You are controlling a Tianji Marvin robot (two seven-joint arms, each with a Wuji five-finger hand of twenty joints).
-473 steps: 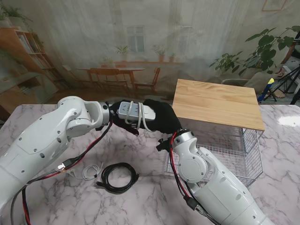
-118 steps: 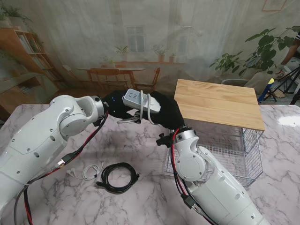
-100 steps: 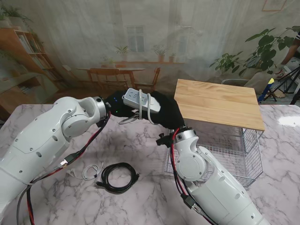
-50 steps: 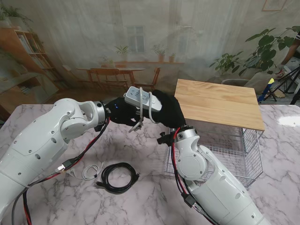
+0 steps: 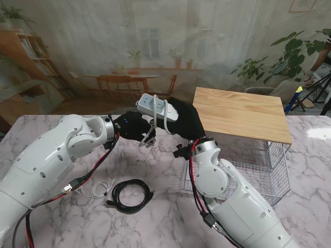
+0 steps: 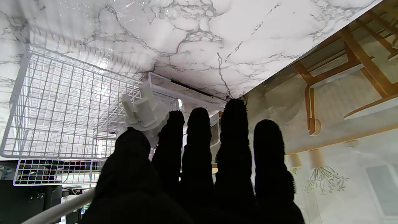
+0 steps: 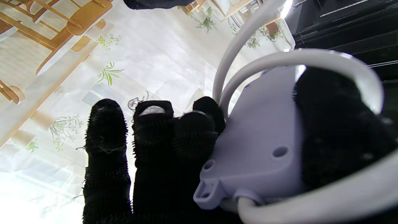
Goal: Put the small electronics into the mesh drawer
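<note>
The right hand point(image 5: 185, 121) is raised above the table point(image 5: 155, 217) and grips the white power strip point(image 5: 154, 107), with its black fingers point(image 7: 152, 137) on one side of the strip's body and the thumb on the other. The strip's white cord point(image 7: 311, 59) is looped around the body and the thumb. The left hand point(image 5: 133, 126) is just beside the strip, on its left, and has the strip's white plug point(image 6: 143, 113) by its open thumb and index finger; the other fingers point(image 6: 233, 140) are stretched out side by side. The mesh drawer point(image 5: 269, 170) stands on the table to the right, pulled out under a wooden top point(image 5: 240, 113), and I see nothing in it. The strip is in the air, left of the drawer and not over it. Nearer to me on the table lie a coiled black cable point(image 5: 130, 195) and, just left of it, a small white cable point(image 5: 95, 189), both well apart from the hands.
</note>
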